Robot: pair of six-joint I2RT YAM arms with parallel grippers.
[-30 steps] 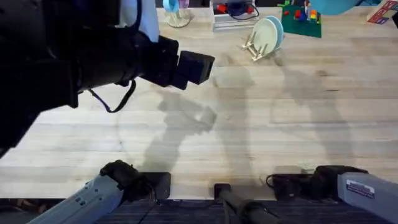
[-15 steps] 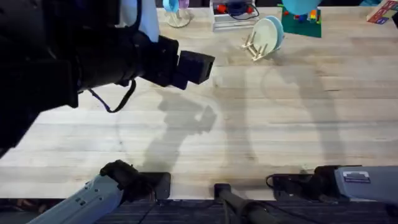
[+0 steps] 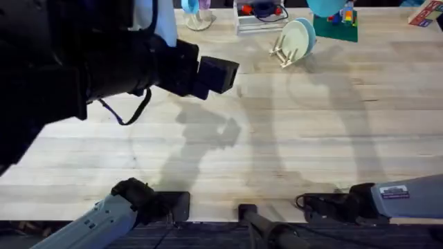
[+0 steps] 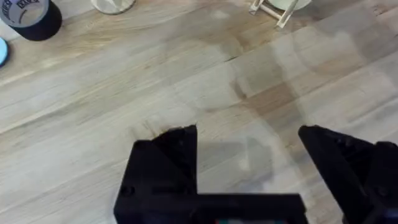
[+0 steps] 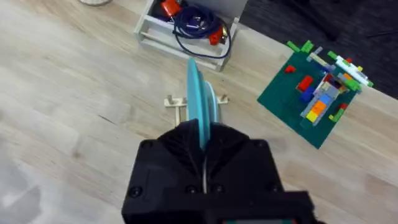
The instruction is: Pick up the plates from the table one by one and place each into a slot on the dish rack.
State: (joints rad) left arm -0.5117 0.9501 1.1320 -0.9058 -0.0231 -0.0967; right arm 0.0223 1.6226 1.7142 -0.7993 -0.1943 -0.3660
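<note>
I see my left claw (image 4: pixel 249 155) spread open above bare planks of the light wooden butcher-block tabletop (image 3: pixel 291 138). My right claw (image 5: pixel 204 149) is clamped on the rim of the flat round teal plastic plate (image 5: pixel 198 102), held upright on edge above the small natural-wood dish rack (image 3: pixel 284 54) at the far side, where the pale cream-yellow plastic plate (image 3: pixel 295 36) already stands slotted.

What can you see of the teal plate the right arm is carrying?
The teal plate is thin, plain and smooth, plastic by the look of it. The right wrist view shows it edge-on and upright, its near rim pinched in the black right tool. Its far part hangs over the small wooden dish rack. Whether it touches the rack cannot be told.
</note>
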